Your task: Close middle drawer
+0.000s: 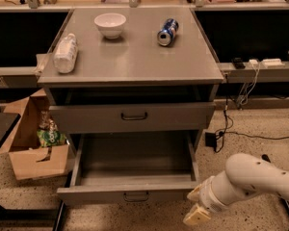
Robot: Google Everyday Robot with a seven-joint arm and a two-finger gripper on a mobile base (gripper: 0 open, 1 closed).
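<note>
- The middle drawer point(101, 195) stood pulled well out of the cabinet below the table point(135, 64), at 6 o'clock in the camera view. Its deep tray was open to view and looked bare.
- The drawer above it point(86, 118) sat slightly out, with a dark gap beneath the table top.
- The hand point(197, 211) hung low at 5 o'clock in the view, just beside the right end of the middle drawer's front panel, at about 4 o'clock from it. No contact with the panel was visible.
- The hand was partly open.
- Handling, as judged: a stiff metal drawer on slides, probably light with a bare tray. It should roll inward under a steady push. It is neither fragile nor soft.
- Contact point, as judged: no grasp is needed. Press flat on the front panel near the bar handle point(135, 196) at its centre. A push at the right end may skew the drawer on its slides.
- A bowl point(110, 24), a can point(167, 31) and a bottle point(66, 53) lay on the table, well apart from the work.
</note>
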